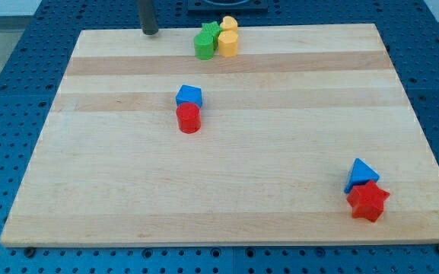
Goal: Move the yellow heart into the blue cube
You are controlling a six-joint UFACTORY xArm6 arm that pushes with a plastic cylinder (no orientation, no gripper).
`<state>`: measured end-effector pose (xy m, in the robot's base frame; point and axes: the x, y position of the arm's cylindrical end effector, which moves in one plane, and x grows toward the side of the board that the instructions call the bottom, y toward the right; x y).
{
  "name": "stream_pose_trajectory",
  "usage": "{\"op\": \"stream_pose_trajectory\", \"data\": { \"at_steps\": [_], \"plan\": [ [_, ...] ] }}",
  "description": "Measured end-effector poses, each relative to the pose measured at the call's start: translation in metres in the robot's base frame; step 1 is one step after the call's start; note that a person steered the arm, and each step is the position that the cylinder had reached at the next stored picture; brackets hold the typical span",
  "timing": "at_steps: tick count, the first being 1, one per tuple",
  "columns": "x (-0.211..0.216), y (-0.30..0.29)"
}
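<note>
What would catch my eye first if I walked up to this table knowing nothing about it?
Probably the bright blocks in three clusters on the pale wooden board: a blue cube touching a red cylinder near the middle, a blue triangle against a red star at the view's bottom right, and green and yellow blocks huddled at the top edge. My tip stands left of that top cluster.

1. Legible text, labels, brands, numbers, signs: none anywhere in the frame.
2. Tabletop (227, 183): plain wood grain, unmarked.
3. Coloured blocks: faces bare, no lettering or numerals.
4. Blue perforated surround (6, 91): no markings readable.
</note>
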<state>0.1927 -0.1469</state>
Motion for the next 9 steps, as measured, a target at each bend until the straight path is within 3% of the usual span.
{"op": "stream_pose_trajectory", "data": {
  "at_steps": [3, 5, 6, 7, 9],
  "plan": [
    [0.0, 0.095],
    [0.003, 0.203],
    [0.041, 0.247],
    [0.077, 0.255],
    [0.053, 0.249]
  ]
}}
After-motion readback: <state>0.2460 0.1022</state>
